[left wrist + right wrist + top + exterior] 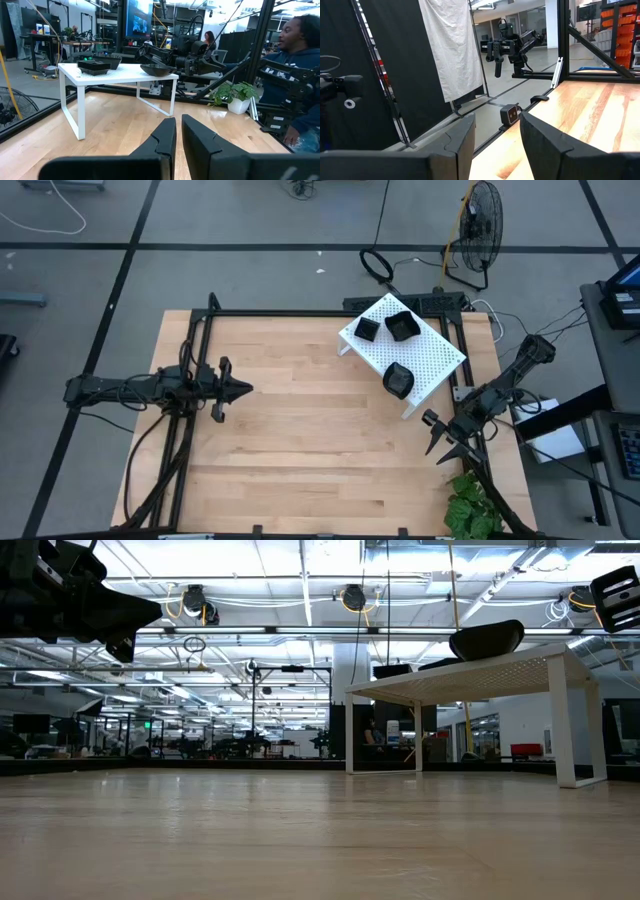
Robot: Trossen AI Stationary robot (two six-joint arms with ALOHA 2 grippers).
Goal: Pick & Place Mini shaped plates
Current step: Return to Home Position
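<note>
Left jaws: sitting pressed almost together, gripping nothing, hanging over the left side of the counter [300, 430].
Right jaws: standing apart, gripping nothing, hanging at the counter's right edge, near one corner of the white rack [435, 352].
Plates [402, 326]: lying in three black groups on top of the rack, two side by side at the end away from the right arm, one [398, 379] nearer it.
Rack: standing angled on the counter's right half.
Plant [470, 510]: sitting beside the right arm.
</note>
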